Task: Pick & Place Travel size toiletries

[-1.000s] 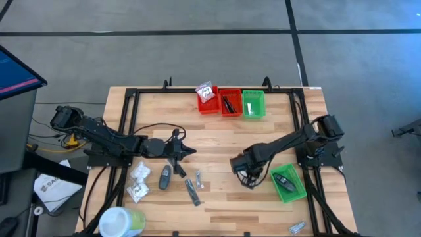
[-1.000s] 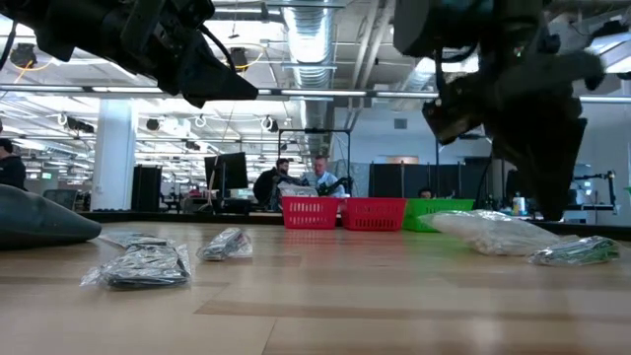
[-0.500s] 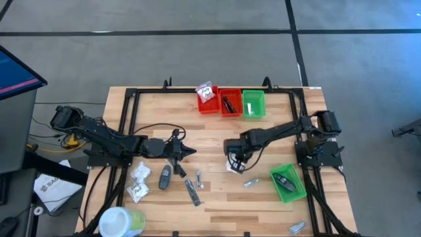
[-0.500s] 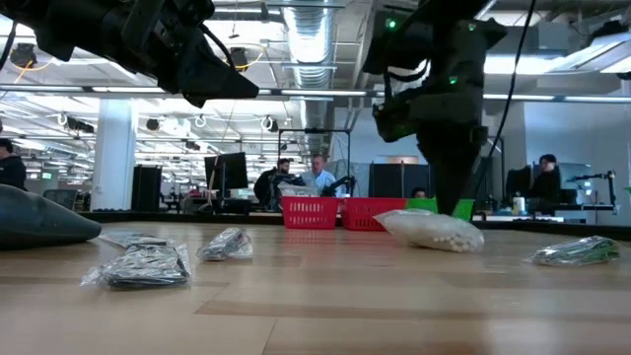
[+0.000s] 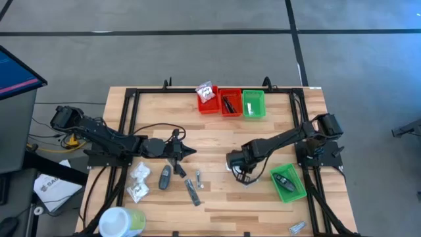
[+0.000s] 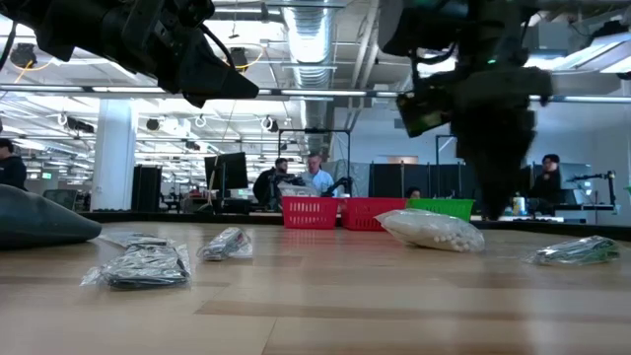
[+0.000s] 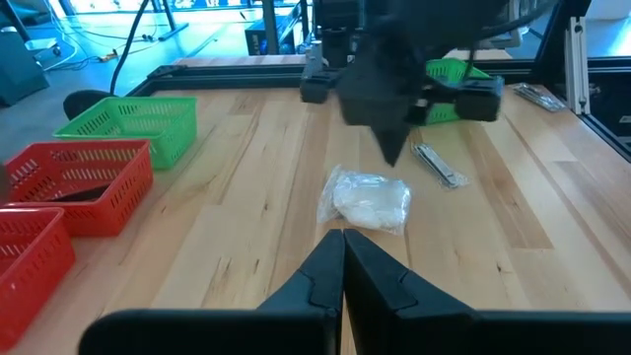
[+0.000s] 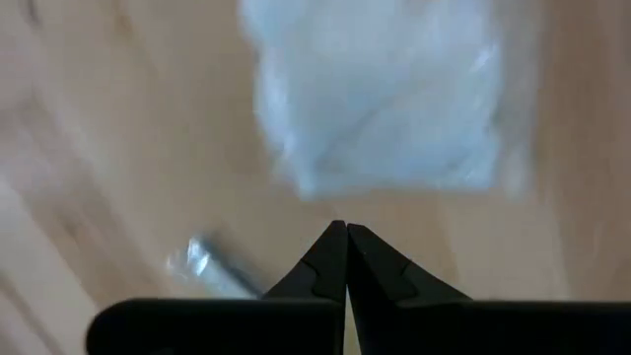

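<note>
A white crinkly packet (image 7: 370, 202) lies flat on the wooden table, also seen in the low view (image 6: 432, 229) and the right wrist view (image 8: 385, 108). A silvery sachet (image 7: 439, 166) lies beside it. My right gripper (image 5: 239, 168) hangs shut, pointing down, just past the packet's edge (image 8: 345, 229) and touches nothing. My left gripper (image 7: 343, 242) is shut and hovers at the table's left middle (image 5: 191, 151), pointing at the packet. More toiletries, white packets (image 5: 138, 181), a dark oval (image 5: 165, 177) and slim sticks (image 5: 192, 191), lie at the near left.
Two red bins (image 5: 209, 102) (image 5: 229, 103) and a green bin (image 5: 253, 104) stand at the far edge. Another green bin (image 5: 287, 182) holding a dark item sits near the right. A white-and-green tub (image 5: 122, 220) lies at the near left corner, a sachet (image 5: 297, 228) at the near right.
My right gripper has swung toward the table's left and far side, then come back a little toward the right and near side, staying shut. The white packet has slid along the table toward the left during the first swing and has lain still since.
</note>
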